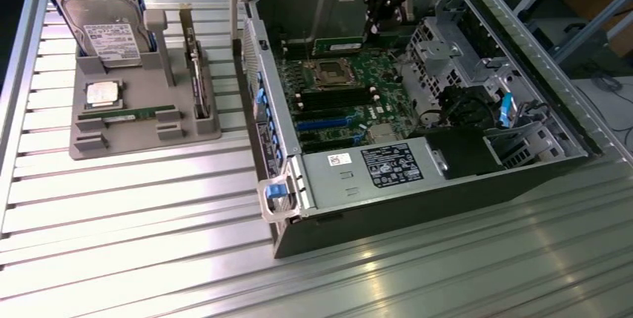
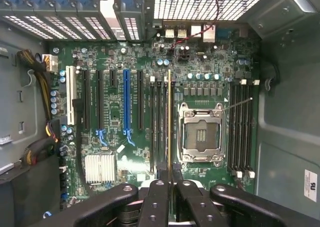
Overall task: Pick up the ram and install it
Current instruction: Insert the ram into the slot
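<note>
Green motherboard (image 2: 114, 112), blue slot (image 2: 125, 99)

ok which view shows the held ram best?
Wrist view: the ram runs edge-on from the hand, shut on it, over the slots beside the CPU socket. In the exterior view the hand hangs inside the case; the stick there is too dark to tell.

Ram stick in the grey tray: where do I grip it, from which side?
Pinch the ram stick across its flat faces at mid-length, coming straight down. It seems to stand on edge in a slot of the tray, blocks at both ends, so only the top edge is free.
</note>
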Robot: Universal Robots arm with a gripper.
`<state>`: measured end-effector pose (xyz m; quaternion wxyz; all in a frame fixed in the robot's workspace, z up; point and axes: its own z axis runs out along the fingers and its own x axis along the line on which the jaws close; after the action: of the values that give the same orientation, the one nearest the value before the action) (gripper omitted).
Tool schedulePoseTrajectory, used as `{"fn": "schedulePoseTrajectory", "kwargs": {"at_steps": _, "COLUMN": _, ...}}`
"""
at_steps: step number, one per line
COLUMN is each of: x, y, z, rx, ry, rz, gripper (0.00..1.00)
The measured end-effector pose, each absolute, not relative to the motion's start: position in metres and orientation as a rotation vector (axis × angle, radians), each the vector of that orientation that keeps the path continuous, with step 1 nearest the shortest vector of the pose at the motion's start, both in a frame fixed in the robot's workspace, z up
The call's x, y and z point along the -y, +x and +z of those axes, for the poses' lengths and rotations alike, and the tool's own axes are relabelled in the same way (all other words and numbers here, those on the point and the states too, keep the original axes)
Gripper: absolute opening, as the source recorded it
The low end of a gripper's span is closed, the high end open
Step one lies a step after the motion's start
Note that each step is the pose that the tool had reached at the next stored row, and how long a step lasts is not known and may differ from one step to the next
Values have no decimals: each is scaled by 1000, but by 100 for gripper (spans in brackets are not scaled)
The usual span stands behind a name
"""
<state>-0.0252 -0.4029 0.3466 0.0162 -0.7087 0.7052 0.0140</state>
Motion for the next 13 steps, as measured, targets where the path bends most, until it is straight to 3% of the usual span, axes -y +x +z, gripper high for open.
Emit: {"fn": "schedulePoseTrajectory", "kwargs": {"at_steps": 13, "x": 403, "y": -25, "z": 295, "rx": -2193, "ry": -2204, "rz": 44, "gripper": 12}}
